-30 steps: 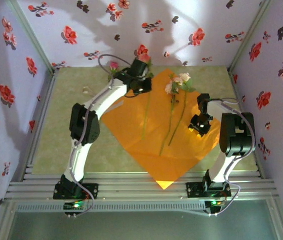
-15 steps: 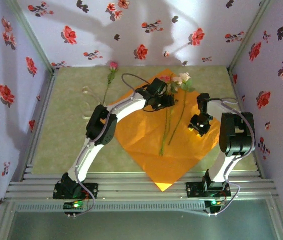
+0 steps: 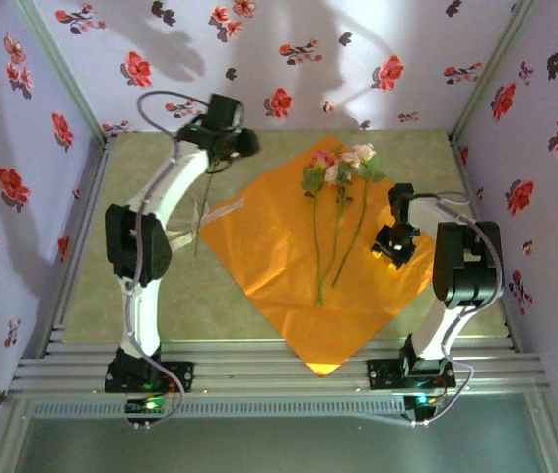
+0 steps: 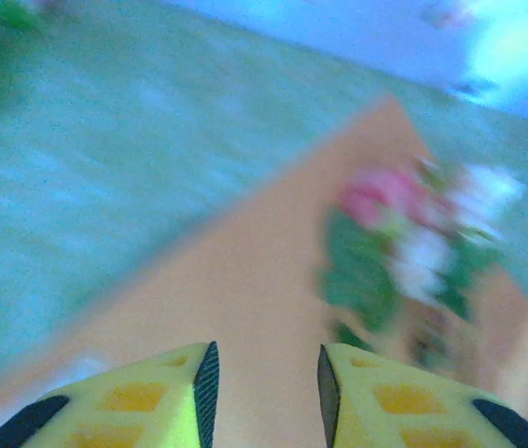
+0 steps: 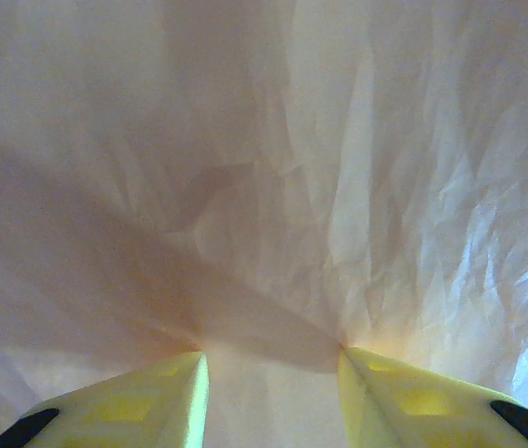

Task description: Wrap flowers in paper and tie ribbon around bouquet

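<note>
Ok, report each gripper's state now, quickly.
Left gripper: open, nothing between its jaws.
Right gripper: open, tips against the thin bright orange paper sheet, not pinching it.

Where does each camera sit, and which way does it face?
Top external: above and behind the robot, facing down; left arm and right arm show.
Left wrist: on the left arm, facing across the paper toward the flowers; left gripper at bottom.
Right wrist: facing crinkled paper closely; right gripper at bottom.
Shared: top external and left wrist show paper, flowers.
</note>
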Controlling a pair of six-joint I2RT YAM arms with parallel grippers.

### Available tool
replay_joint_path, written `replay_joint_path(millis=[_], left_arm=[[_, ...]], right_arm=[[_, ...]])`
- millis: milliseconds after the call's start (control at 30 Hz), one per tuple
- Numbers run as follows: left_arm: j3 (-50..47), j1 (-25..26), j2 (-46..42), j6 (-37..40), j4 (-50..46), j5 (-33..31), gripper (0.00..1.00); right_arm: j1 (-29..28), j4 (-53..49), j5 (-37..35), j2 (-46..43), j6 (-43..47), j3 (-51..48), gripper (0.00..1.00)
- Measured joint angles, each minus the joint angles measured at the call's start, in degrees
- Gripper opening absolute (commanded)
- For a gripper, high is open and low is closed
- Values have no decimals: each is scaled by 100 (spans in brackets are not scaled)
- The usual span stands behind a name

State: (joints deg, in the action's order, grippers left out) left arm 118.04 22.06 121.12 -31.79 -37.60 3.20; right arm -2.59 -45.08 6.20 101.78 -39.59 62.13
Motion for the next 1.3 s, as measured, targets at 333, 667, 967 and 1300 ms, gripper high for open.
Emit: replay_joint_path(millis=[333, 667, 967, 1300], left_arm=[[999, -671, 1954, 1432, -796, -986, 58], [1696, -796, 2750, 1545, -962, -1019, 54], [1912, -903, 2889, 1377, -1003, -905, 11], [1591, -844, 2682, 1491, -909, -1231, 0]], right_arm=[[0, -52, -2, 17, 59, 179, 43], [0, -258, -4, 133, 63, 461, 43], [0, -323, -4, 138, 63, 505, 43], [0, -326, -2, 219, 61, 518, 43]])
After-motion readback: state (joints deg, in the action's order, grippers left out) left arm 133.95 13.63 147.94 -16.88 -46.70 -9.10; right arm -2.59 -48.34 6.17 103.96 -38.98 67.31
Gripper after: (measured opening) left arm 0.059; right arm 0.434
